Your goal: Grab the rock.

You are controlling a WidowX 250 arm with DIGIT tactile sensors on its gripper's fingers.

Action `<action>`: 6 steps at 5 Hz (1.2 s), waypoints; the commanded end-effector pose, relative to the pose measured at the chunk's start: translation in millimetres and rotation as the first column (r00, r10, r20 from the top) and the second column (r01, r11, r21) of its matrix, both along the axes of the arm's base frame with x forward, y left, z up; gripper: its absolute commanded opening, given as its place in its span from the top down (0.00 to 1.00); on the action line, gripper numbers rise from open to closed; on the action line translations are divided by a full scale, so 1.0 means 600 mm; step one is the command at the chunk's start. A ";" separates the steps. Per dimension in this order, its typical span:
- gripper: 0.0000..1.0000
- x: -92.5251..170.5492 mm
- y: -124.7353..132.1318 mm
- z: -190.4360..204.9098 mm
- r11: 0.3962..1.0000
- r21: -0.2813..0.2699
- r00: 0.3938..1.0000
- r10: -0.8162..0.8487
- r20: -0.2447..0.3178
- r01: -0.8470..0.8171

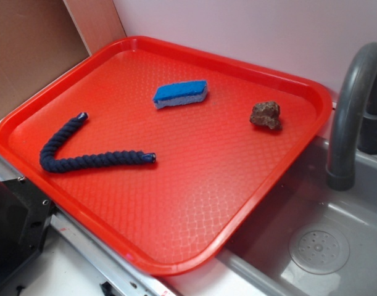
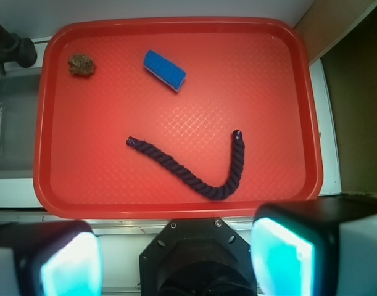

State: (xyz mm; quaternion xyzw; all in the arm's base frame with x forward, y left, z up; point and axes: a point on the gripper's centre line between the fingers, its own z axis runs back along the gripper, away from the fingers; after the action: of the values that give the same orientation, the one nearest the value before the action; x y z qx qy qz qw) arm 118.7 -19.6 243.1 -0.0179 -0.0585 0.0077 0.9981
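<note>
1. Rock (image 1: 266, 115): reddish-brown, lying free near a corner of red tray (image 1: 176, 203).
2. Sponge (image 1: 180, 94), rope (image 1: 89, 157): well apart from it.
3. Gripper (image 2: 176, 259): fingers spread, empty, off the tray.

I'm seeing my gripper (image 2: 176, 256) hanging high and looking straight down, its two fingers (image 2: 281, 256) sitting wide apart at the bottom of the wrist view, holding nothing between them

rock (image 1: 266, 115) on tray (image 1: 176, 259), near sponge (image 1: 180, 94)
</note>
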 end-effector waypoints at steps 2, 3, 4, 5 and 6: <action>0.00 0.043 -0.016 -0.009 0.983 0.021 0.983 -0.182 0.020 0.181; 0.00 0.085 -0.032 -0.023 0.965 0.077 0.966 -0.255 0.034 0.252; 0.00 0.126 -0.049 -0.037 0.934 0.089 0.935 -0.351 0.055 0.345; 0.00 0.183 -0.095 -0.082 0.838 0.149 0.845 -0.534 0.026 0.525; 0.00 0.222 -0.133 -0.119 0.773 0.179 0.784 -0.621 0.012 0.609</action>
State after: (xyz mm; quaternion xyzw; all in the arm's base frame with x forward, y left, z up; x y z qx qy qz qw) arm 248.6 -90.2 154.5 0.0484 -0.0511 -0.3179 0.9455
